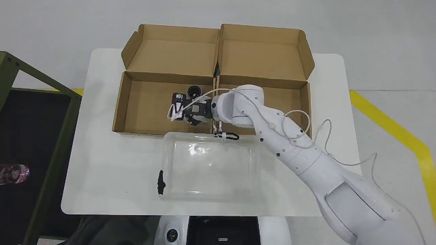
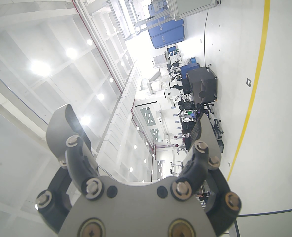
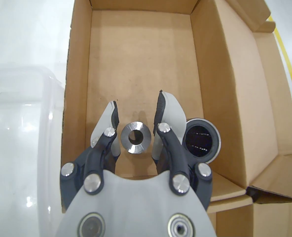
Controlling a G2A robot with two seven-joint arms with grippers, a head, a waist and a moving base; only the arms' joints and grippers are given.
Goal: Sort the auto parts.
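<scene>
Right gripper (image 3: pixel 137 99) is above the left box (image 3: pixel 141 50), jaws closed on either side of a steel bushing (image 3: pixel 135 138), holding it above the box floor. Round black-cored part (image 3: pixel 202 141) sits just beside the gripper. Left gripper (image 2: pixel 135 114) spread wide, holding nothing, aimed up into the room.

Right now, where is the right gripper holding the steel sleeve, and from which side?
By its outer wall, from above. The steel sleeve is held bore-up above the floor of the box, between the fingers of the right gripper. The round black part sits just beyond one finger, so avoid drifting that way.
</scene>
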